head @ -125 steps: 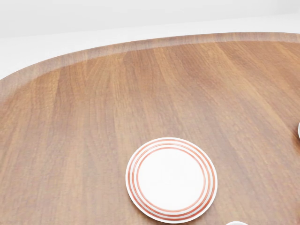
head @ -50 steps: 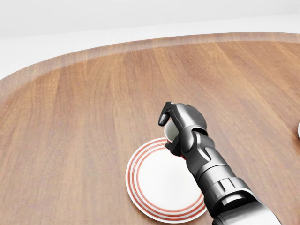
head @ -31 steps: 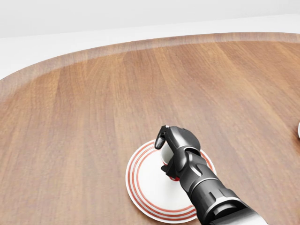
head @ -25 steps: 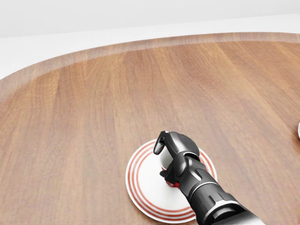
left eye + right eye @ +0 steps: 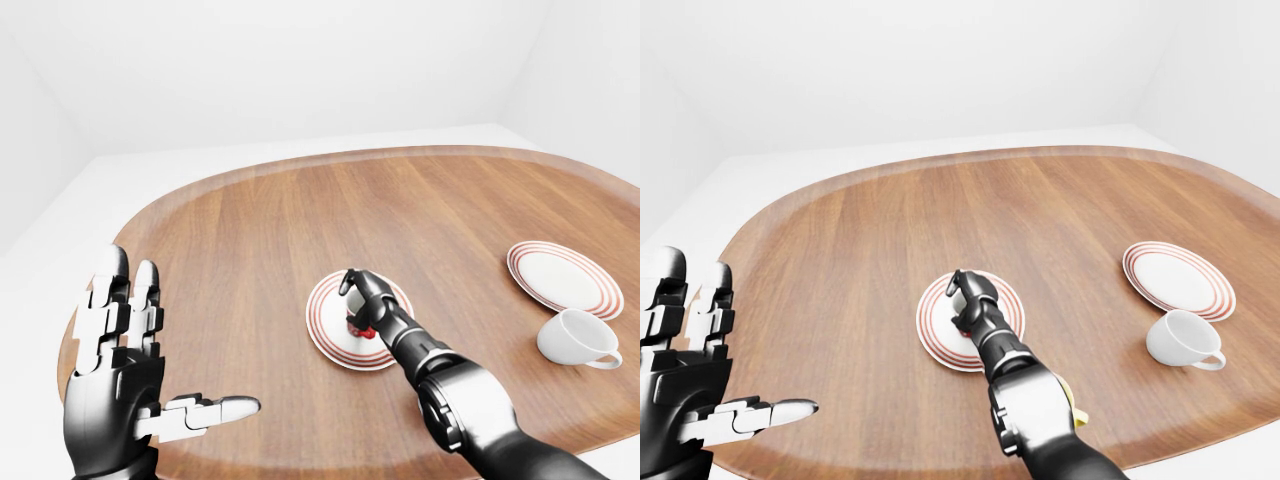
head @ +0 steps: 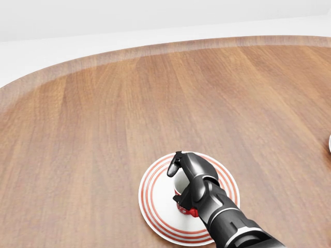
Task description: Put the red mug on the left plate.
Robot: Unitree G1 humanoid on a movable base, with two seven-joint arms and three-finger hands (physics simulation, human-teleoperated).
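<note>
The red mug (image 6: 188,210) is mostly hidden inside my right hand (image 6: 182,182); only a bit of red at its base and its pale inside show. The hand's fingers are closed round it. The mug is low over the middle of the left plate (image 6: 150,206), a white plate with red rings, and seems to touch it. The same hand and plate (image 5: 325,340) show in the left-eye view. My left hand (image 5: 135,385) is open and empty, palm down, at the lower left of the left-eye view, far from the plate.
A second red-ringed plate (image 5: 563,277) lies at the right of the oval wooden table (image 5: 250,250), with a white mug (image 5: 577,338) standing upright just below it. Something small and yellow (image 5: 1070,398) shows beside my right forearm.
My right hand came into the head view holding the mug, then moved down the picture and lowered it onto the middle of the left plate. The camera has not moved.
</note>
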